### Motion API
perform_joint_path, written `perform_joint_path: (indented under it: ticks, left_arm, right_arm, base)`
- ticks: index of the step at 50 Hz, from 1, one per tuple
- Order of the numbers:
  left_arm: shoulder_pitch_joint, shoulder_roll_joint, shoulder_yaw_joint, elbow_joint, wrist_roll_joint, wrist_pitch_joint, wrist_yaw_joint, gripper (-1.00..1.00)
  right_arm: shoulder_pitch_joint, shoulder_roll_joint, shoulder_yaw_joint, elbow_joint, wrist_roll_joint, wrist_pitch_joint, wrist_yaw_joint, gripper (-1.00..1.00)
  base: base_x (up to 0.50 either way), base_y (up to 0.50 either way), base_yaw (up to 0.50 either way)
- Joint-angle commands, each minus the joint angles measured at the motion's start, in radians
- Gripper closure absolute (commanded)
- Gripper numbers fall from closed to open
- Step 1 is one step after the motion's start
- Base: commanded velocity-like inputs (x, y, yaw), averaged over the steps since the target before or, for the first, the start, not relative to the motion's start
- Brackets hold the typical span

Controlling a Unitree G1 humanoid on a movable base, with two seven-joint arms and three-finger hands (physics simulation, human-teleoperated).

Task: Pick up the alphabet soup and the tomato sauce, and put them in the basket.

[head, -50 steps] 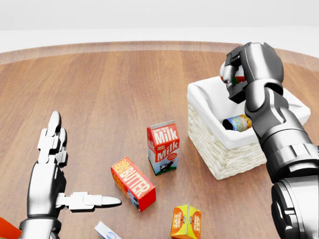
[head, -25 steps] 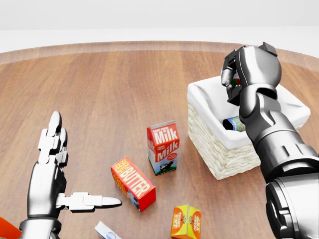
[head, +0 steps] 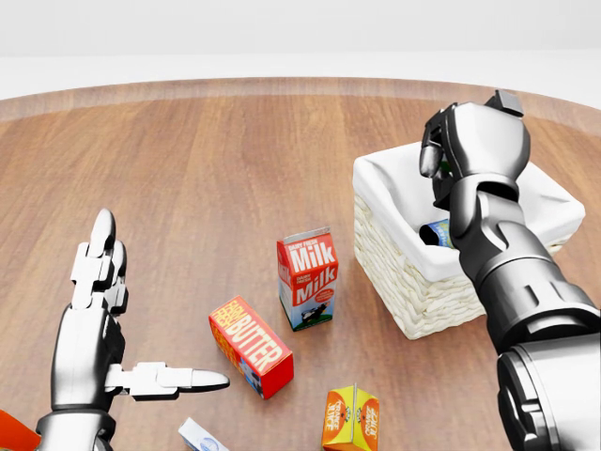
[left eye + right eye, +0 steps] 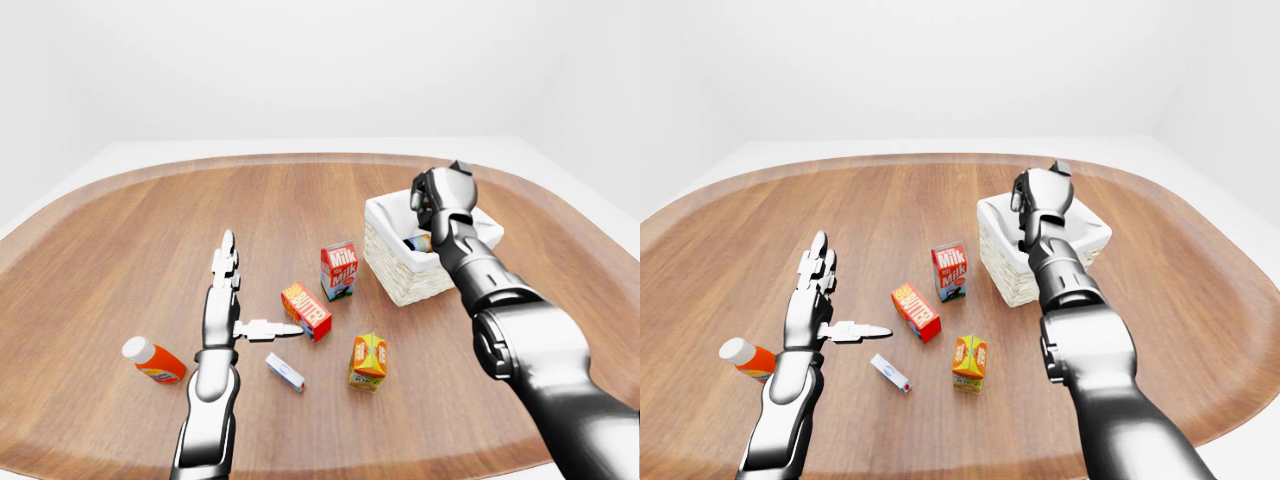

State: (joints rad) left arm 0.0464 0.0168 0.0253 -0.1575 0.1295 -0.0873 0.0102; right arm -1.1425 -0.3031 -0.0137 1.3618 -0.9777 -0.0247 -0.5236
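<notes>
My right hand (image 3: 443, 162) hangs over the white-lined wicker basket (image 3: 413, 291), its fingers curled shut on the tomato sauce can (image 3: 442, 168). Only a green sliver of that can shows between the fingers. The alphabet soup can (image 3: 435, 232), with a blue and yellow label, lies on its side inside the basket, partly hidden behind my right forearm. My left hand (image 3: 155, 305) rests open and flat over the table at the lower left of the head view, holding nothing.
Left of the basket stands a milk carton (image 3: 307, 277). Below it lie a butter box (image 3: 250, 346), an orange carton (image 3: 350, 418) and a small white-blue box (image 3: 202, 437). An orange bottle with a white cap (image 4: 155, 362) lies left of my left arm.
My right hand has turned over the basket, so the can's red and green label is now almost hidden behind the fingers. The left hand has not moved.
</notes>
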Motion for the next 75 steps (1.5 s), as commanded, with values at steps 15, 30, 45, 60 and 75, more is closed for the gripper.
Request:
perform_joint_path:
  ticks: [15, 30, 45, 60, 75]
  left_arm:
    - [0.010, -0.001, -0.003, -0.027, 0.002, 0.000, -0.007, -1.00]
    - [0.012, 0.000, -0.002, -0.018, 0.003, 0.000, -0.007, -1.00]
    - [0.010, -0.001, -0.002, -0.021, 0.002, 0.000, -0.005, -1.00]
    - [0.013, -0.001, -0.003, -0.028, 0.002, 0.000, -0.006, -1.00]
    - [0.013, 0.000, -0.002, -0.022, 0.003, 0.000, -0.008, -1.00]
  right_arm:
    - [0.043, 0.014, -0.001, -0.005, -0.014, 0.010, 0.000, 1.00]
    - [0.054, 0.017, -0.003, -0.004, -0.010, 0.010, 0.000, 1.00]
    - [0.040, 0.015, -0.006, -0.006, -0.001, 0.017, 0.000, -1.00]
    - [0.040, 0.014, -0.005, -0.006, 0.003, 0.017, 0.000, -1.00]
    - [-0.001, -0.002, -0.011, -0.012, 0.014, 0.006, 0.000, -1.00]
  base:
    - [0.00, 0.00, 0.00]
    - [0.00, 0.00, 0.00]
    - [0.00, 0.00, 0.00]
    - [0.00, 0.00, 0.00]
    - [0.00, 0.00, 0.00]
